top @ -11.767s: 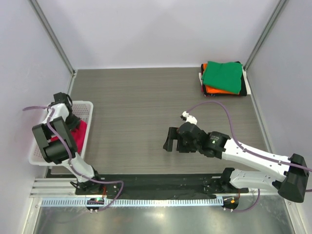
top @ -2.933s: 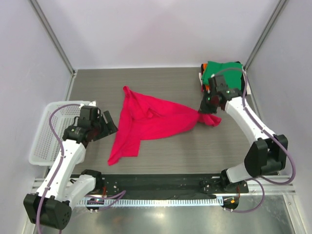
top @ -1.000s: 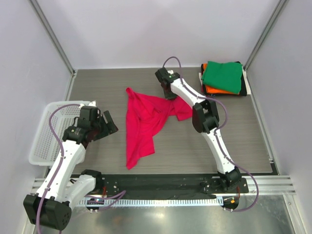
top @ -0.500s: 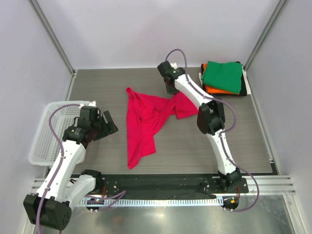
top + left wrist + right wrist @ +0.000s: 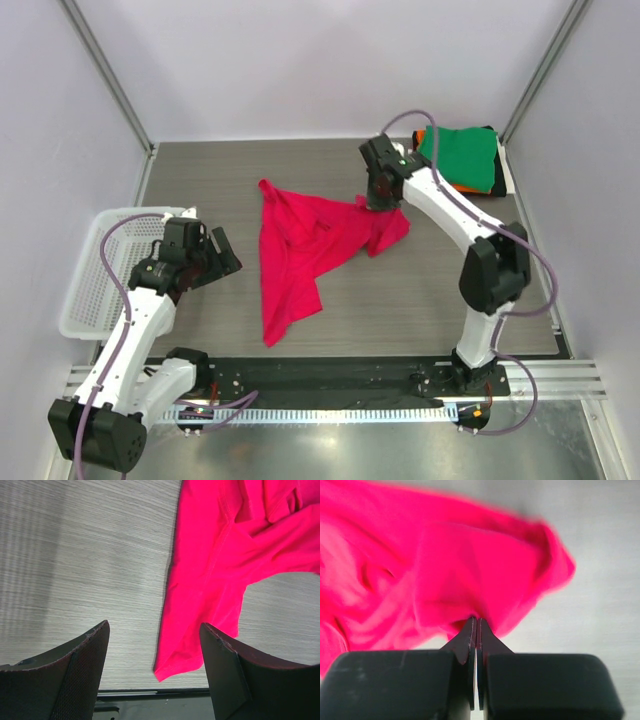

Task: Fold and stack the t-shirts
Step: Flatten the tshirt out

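Rightward since the last frame, the right gripper (image 5: 381,199) has dragged a corner of the pink shirt (image 5: 300,250) toward the stack (image 5: 458,158), its jaws pinching the cloth. The shirt lies crumpled mid-table (image 5: 400,300). The left gripper (image 5: 228,262), jaws spread, hovers between shirt and basket (image 5: 85,300).

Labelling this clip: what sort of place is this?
Likely a robot lab cell: a wood-grain table walled by plain panels, left arm and right arm bolted at its edge, a pink t-shirt and folded t-shirts.
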Tool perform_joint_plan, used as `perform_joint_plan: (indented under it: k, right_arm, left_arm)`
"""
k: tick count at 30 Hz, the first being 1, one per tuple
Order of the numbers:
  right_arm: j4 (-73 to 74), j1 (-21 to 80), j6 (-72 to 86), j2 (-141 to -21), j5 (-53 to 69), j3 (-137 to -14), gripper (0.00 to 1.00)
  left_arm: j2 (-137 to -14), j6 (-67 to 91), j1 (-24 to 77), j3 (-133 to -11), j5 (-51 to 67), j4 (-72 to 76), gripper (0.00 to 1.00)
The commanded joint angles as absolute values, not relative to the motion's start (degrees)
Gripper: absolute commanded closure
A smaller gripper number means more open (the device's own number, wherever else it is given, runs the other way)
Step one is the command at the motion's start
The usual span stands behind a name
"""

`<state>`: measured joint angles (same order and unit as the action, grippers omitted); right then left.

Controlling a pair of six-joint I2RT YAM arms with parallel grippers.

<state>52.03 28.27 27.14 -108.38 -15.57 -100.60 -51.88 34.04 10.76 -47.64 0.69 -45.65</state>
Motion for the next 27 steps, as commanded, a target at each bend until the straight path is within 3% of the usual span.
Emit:
perform_joint_plan:
  k: [1, 6, 8, 10, 13, 18, 23, 27]
  right_arm:
    - [46.59, 23.74, 34.09, -96.55, -7.75, -88.71, 0.99]
    - [39.22, 14.35, 37.88, -84.65, 4.63, -67.29, 0.99]
    - [38.59, 12.14, 37.44, -82.37, 6.23, -63.21, 0.94]
    - [37.18, 8.89, 37.18, -81.57, 9.39, -57.33, 0.79]
    - [33.85, 4.33, 38.32, -79.90, 13.26, -50.11, 0.37]
    - [33.84, 4.91, 36.21, -74.99, 9.59, -49.82, 0.33]
    - [38.93, 17.46, 35.77, -73.65, -3.22, -57.03, 0.33]
    - [39.20, 21.44, 37.52, -75.23, -6.15, -58.89, 0.35]
  left_arm:
    - [-51.33, 33.84, 11.07, -47.64, 0.44, -44.21, 0.27]
    - [-51.33, 33.84, 11.42, -47.64, 0.44, -44.21, 0.27]
    - [-51.33, 33.93, 11.43, -47.55, 0.44, -44.21, 0.26]
    - [-51.24, 33.93, 11.51, -47.55, 0.44, -44.30, 0.26]
    - [-51.07, 33.93, 12.04, -47.55, -1.13, -44.30, 0.26]
    - [-51.06, 34.01, 12.57, -47.55, -1.49, -44.30, 0.26]
    - [-51.24, 34.10, 12.66, -47.64, -1.49, -44.30, 0.27]
    - [-50.98, 34.10, 12.66, -47.55, -1.76, -44.30, 0.27]
